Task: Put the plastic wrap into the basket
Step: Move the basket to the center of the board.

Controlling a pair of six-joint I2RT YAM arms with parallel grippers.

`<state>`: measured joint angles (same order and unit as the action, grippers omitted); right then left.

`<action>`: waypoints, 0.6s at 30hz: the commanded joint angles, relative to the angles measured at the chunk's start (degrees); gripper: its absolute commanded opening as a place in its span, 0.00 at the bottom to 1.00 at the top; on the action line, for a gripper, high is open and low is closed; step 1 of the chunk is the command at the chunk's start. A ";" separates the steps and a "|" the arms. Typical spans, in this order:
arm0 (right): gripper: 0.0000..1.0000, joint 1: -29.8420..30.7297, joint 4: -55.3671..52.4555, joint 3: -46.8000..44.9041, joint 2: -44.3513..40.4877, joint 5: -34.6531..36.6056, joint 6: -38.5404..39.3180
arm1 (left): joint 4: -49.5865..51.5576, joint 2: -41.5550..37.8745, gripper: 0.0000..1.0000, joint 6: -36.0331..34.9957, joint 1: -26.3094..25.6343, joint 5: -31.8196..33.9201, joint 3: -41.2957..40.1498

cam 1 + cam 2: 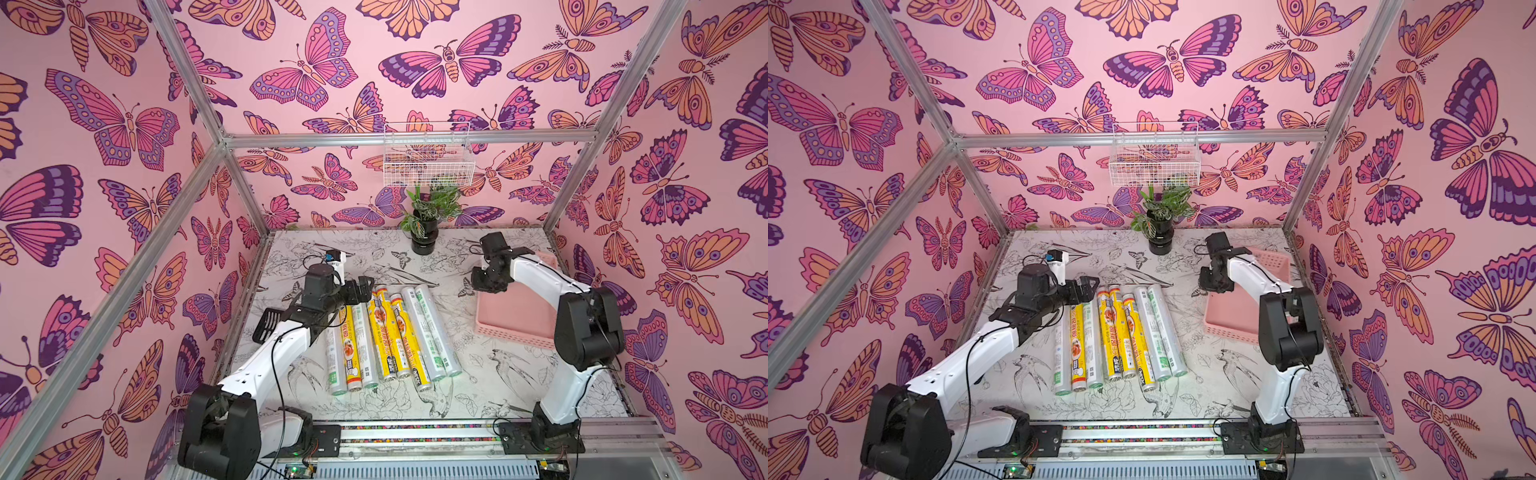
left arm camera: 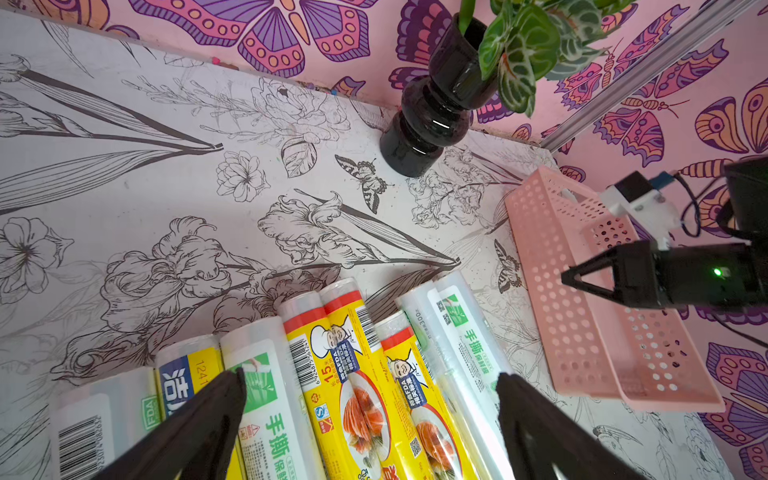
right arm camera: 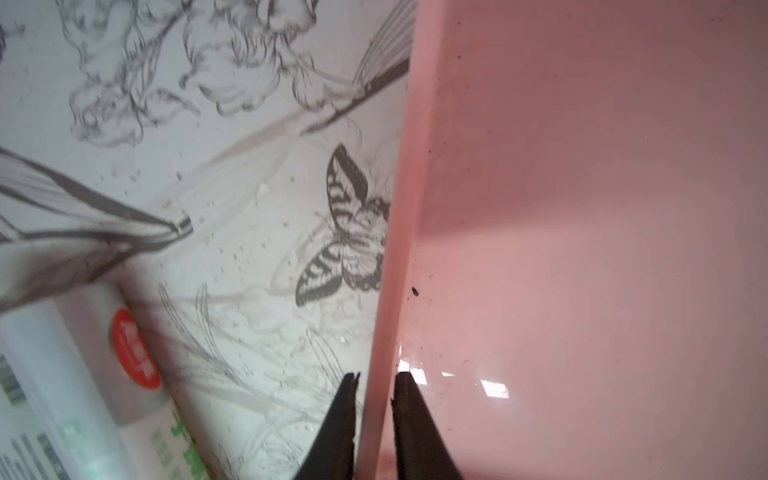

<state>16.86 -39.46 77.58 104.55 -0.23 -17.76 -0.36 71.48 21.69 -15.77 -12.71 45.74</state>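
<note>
Here the right end effector (image 3: 376,376), arm bent forward, pinches a wall of the pink perforated plastic basket (image 1: 515,336); the left end effector (image 2: 370,374) gapes wide over the yellow and silvery plastic wrap rolls (image 1: 390,332) on the worktop (image 1: 478,374).

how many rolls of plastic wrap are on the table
8 rolls in a row on the table: clear, yellow, clear by the left arm; then three yellow; then two clear nearest the pink basket. None seen in the basket; the arms may hide more.
</note>
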 commanded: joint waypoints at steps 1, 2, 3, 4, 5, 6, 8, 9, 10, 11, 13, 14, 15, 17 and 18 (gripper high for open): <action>0.21 2.19 -4.30 -5.21 -3.70 -1.48 6.08 | 0.82 0.86 1.00 -0.25 -0.26 -1.65 1.33; 0.21 3.04 -4.44 -6.78 -4.49 -2.10 7.00 | 0.81 2.72 1.00 -0.17 -0.31 -1.94 1.61; 0.20 3.87 -4.35 -7.95 -5.17 -2.76 7.77 | 0.85 3.34 1.00 -0.08 -0.39 -2.12 1.88; 0.20 4.62 -4.10 -9.15 -5.76 -3.51 8.05 | 0.81 3.89 1.00 -0.03 -0.55 -2.54 2.28; 0.20 5.21 -3.63 -10.01 -6.17 -4.18 7.96 | 0.81 4.41 1.00 0.01 -0.65 -2.90 2.65; 0.20 5.86 -3.00 -10.83 -6.67 -5.06 7.92 | 0.80 4.96 1.00 0.10 -0.82 -3.17 3.01; 0.20 7.00 -2.15 -11.43 -7.29 -5.77 7.98 | 0.85 5.87 1.00 0.28 -1.14 -3.72 3.70; 0.20 7.75 -1.98 -11.40 -7.49 -5.95 8.06 | 0.80 6.24 1.00 0.37 -1.26 -3.98 3.96; 0.20 8.36 -1.71 -11.23 -7.64 -6.09 8.29 | 0.80 6.40 1.00 0.54 -1.49 -4.16 4.17; 0.20 8.87 -1.46 -11.07 -7.69 -6.09 8.27 | 0.82 6.64 1.00 0.67 -1.63 -4.25 4.27; 0.20 9.95 -1.74 -10.64 -7.46 -7.53 9.19 | 0.82 6.87 1.00 0.64 -1.96 -4.29 4.44; 0.20 10.54 -1.76 -10.60 -7.35 -7.84 9.39 | 0.85 6.83 1.00 0.63 -2.03 -4.42 4.45; 0.20 11.14 -1.92 -10.61 -7.05 -7.69 9.34 | 0.87 6.75 1.00 0.59 -2.12 -4.48 4.35; 0.21 12.23 -1.50 -10.67 -6.71 -8.03 8.70 | 0.81 6.49 1.00 0.54 -2.17 -4.43 4.19; 0.23 12.73 -1.31 -10.75 -6.66 -8.03 8.34 | 0.81 6.48 1.00 0.54 -2.25 -4.35 4.18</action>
<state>28.16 -41.17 66.81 97.54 -6.02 -10.00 0.03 77.93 22.04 -17.72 -15.92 49.12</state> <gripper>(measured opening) 0.222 0.999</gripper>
